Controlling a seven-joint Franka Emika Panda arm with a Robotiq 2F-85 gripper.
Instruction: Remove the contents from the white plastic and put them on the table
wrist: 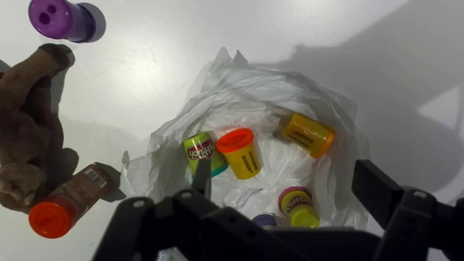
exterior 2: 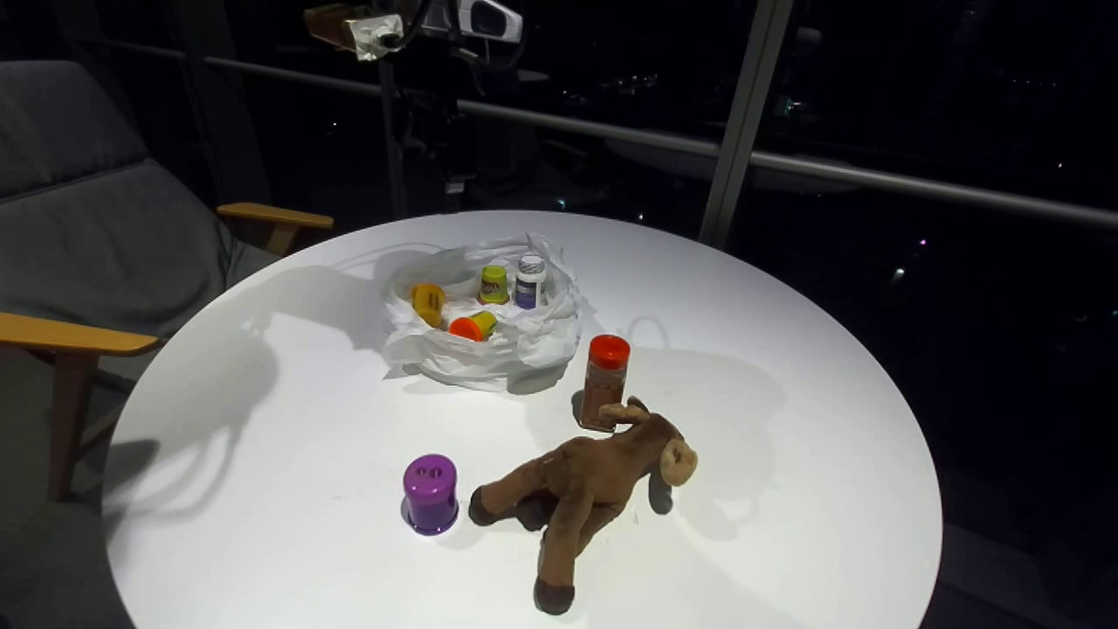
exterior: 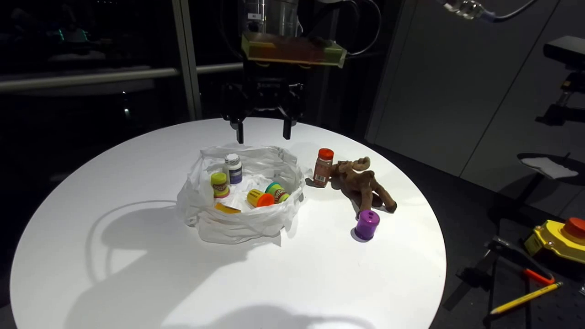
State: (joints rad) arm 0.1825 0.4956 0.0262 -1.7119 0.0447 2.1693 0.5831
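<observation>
In an exterior view, open table spreads at six o'clock from the plastic bag; in an exterior view, table rim runs close at twelve; in the wrist view, the wide-spread, empty gripper frames bagged Play-Doh tubs.

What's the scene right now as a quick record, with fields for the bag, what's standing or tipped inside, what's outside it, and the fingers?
Container: translucent white plastic bag, mouth open upward, on the round white table
Standing inside: lime tub, white bottle
Tipped inside: green tub, yellow tub with orange lid, amber tub
Outside it: brown plush toy, purple cylinder with two holes on top, red-capped jar
Grasp: fingers wide apart, holding nothing
Items left to remove: five
</observation>
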